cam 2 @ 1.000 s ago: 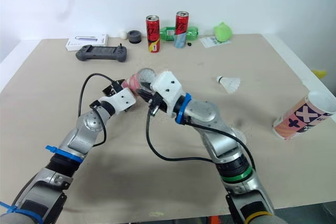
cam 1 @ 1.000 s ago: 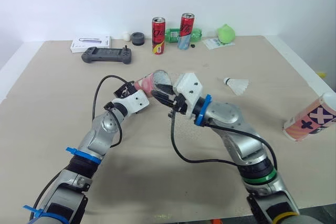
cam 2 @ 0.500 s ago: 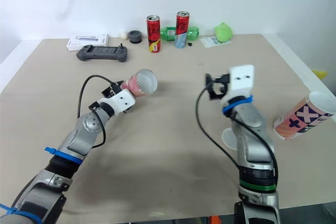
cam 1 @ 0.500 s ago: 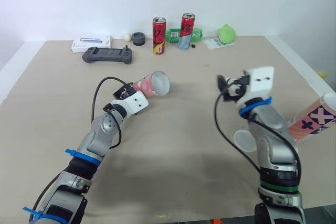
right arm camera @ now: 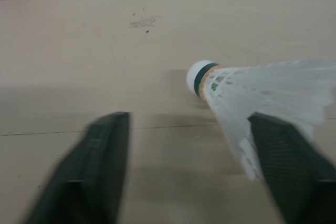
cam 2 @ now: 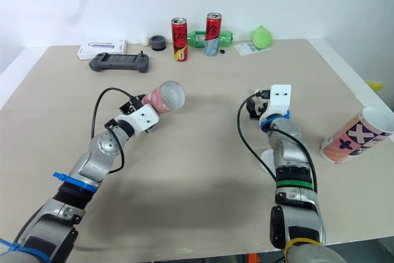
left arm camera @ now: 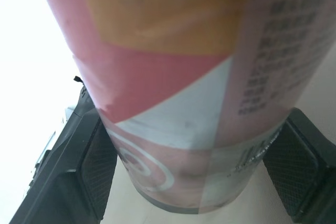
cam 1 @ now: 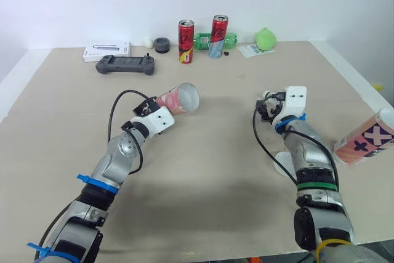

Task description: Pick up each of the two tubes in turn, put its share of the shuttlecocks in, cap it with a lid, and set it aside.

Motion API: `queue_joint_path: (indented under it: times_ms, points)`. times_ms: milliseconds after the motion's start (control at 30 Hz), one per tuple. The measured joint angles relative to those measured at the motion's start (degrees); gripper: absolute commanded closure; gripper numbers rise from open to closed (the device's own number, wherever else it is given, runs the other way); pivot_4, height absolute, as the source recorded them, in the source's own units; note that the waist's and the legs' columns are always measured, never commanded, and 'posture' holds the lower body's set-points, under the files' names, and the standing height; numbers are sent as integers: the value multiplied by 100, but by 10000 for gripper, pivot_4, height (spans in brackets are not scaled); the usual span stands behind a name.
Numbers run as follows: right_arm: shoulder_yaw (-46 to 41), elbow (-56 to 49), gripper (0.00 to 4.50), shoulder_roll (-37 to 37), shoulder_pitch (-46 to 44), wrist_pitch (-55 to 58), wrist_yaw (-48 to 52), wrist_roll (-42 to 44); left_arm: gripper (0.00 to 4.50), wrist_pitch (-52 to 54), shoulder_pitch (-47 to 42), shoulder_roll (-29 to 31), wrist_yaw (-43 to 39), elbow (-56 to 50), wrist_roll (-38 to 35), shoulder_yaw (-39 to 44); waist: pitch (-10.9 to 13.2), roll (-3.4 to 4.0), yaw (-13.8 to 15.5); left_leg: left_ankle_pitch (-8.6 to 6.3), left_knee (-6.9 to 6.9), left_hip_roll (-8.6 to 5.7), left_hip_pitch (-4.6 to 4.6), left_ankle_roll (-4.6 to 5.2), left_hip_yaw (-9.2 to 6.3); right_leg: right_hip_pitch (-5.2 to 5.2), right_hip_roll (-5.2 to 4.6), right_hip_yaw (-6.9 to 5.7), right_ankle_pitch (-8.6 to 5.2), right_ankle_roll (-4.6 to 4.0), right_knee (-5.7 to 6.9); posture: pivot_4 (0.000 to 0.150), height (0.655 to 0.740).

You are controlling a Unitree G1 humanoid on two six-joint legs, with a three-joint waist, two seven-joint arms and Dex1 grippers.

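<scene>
— Left tool (cam 1: 157, 109) clamped on the pink tube (cam 1: 179, 98), tilted above the surface (cam 1: 209, 207), uncapped!
— Right tool (right arm camera: 191, 169) spread wide, shuttlecock (right arm camera: 252, 95) on the table ahead of its fingers. Second tube (cam 1: 368, 140) lies far right; cans (cam 1: 186, 41) and controller (cam 1: 125, 64) sit well back.

Table (cam 1: 203, 201): wide, matte beige top, pale edge, evenly lit.
Wall (cam 1: 92, 4): plain white, directly behind the table's far edge.
Along that far edge:
- white box (cam 1: 106, 50)
- dark game controller (cam 1: 125, 64)
- small white ball (cam 1: 148, 42)
- black round item (cam 1: 162, 45)
- two red cans (cam 1: 186, 42), upright
- green bottle (cam 1: 203, 42), lying down
- green rounded object (cam 1: 265, 39)
- printed leaflet (cam 1: 255, 51)
</scene>
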Motion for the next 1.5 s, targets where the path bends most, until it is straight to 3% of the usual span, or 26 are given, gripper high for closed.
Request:
queue_joint_path:
  times_ms: [133,167,200,400,533,700,900,1100,1133,1167,1300,1400,1500]
  points:
    - [-2,426,39834,-7,-219,-290,1,-1,7922,13,1,4,2,-8,0,10,0,0,-1,0,-1,0,1,0,0,0,0,0,0,1,0,1500,7400]
    - [-5,523,43619,-12,-249,-349,-4,-2,7922,19,1,5,3,-15,0,12,0,0,-1,0,0,0,1,0,0,0,0,0,0,1,0,1500,7400]
    - [-6,615,44423,-28,-269,-421,-12,-9,7922,23,2,6,4,-29,0,15,0,0,-1,0,0,0,1,0,0,0,0,0,0,1,0,1500,7400]
    - [10,229,44423,-155,-108,-626,445,112,7922,49,13,19,9,-35,3,19,1,1,-1,0,-2,0,0,0,-1,-1,1,1,-2,3,0,1500,7400]
    - [595,-1932,44423,-607,436,-519,2244,805,7922,52,11,31,8,-41,2,24,6,10,-25,-3,-5,-1,-3,2,-2,-2,1,1,-7,11,-1,1500,7400]
    - [1233,-3757,44423,-1147,368,334,3281,1363,7922,47,10,23,-10,-38,-19,23,5,9,-41,-2,2,1,0,2,-7,2,1,-6,-5,6,0,1500,7400]
    - [2045,-4192,44423,-1232,56,723,3537,1128,7922,44,-11,16,-11,-8,-33,22,6,8,-42,7,4,0,1,-1,-7,1,1,-7,3,5,1,1500,7400]
    - [2728,-3737,44423,-1035,-433,534,3618,421,7922,38,-72,-36,10,12,-31,13,6,8,-55,7,0,1,-1,-1,-6,-4,2,-7,2,5,1,1500,7400]
    - [2764,-3669,38140,-970,-500,516,3623,363,7922,38,-72,-41,18,12,-32,15,6,7,-52,7,0,2,-2,-1,-9,-3,2,-11,1,3,1,1500,7400]
    - [2778,-3619,35230,-918,-554,505,3632,341,7922,39,-72,-39,18,13,-30,15,6,7,-51,7,0,2,-3,-1,-10,-4,2,-11,1,3,1,1500,7400]
    - [2727,-3548,16050,-712,-775,602,3778,518,7922,39,-72,-39,21,14,-31,15,6,7,-49,7,0,1,-6,-1,-10,-4,0,-11,0,4,0,1500,7400]
    - [2590,-3565,16050,-923,-991,911,4106,806,7922,47,-71,-39,31,13,-31,17,7,7,-47,7,1,0,-6,-1,-11,-3,-2,-12,1,4,1,1500,7400]
    - [2585,-3495,25498,-1289,-1339,932,4445,748,7922,55,-65,-37,33,13,-32,21,7,8,-46,7,2,0,-5,-1,-11,-4,-1,-14,1,4,1,1500,7400]
